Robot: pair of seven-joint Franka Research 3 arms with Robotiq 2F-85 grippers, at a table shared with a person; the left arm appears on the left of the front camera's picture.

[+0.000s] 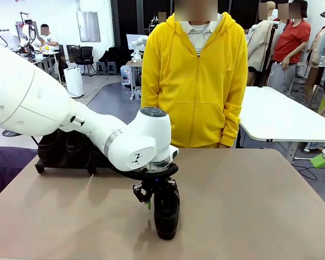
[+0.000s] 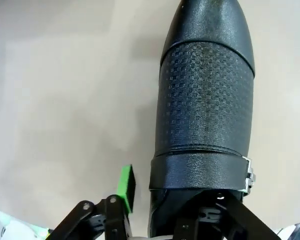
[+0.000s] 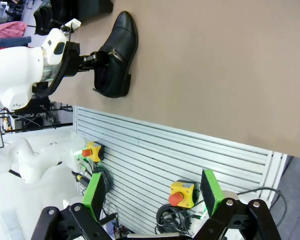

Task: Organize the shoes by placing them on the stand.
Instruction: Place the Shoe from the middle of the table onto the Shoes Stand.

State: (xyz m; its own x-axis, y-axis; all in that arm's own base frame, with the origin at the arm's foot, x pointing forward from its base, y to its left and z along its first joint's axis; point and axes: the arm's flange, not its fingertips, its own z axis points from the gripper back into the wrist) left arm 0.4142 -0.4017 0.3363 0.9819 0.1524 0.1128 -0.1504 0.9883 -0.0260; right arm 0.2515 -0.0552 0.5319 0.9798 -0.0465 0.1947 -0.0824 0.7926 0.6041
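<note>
One black shoe (image 1: 167,214) stands on the table's near middle, toe away from the robot's side. My left gripper (image 1: 150,197) reaches down at its heel opening. In the left wrist view the shoe (image 2: 205,100) has a textured upper. The jaws of the left gripper (image 2: 175,202) straddle its side wall. One green pad (image 2: 126,187) stands a little off the leather and the other finger is hidden at the opening. The stand (image 1: 40,165) sits at the back left behind my arm, with dark shoes (image 1: 57,146) on it. My right gripper (image 3: 154,195) hangs open off the table's edge, holding nothing.
A person in a yellow hoodie (image 1: 197,81) stands at the far side, hands out of sight. The tan table (image 1: 260,206) has free room to the right. In the right wrist view, slatted panelling with red stop buttons (image 3: 182,192) lies below the table edge.
</note>
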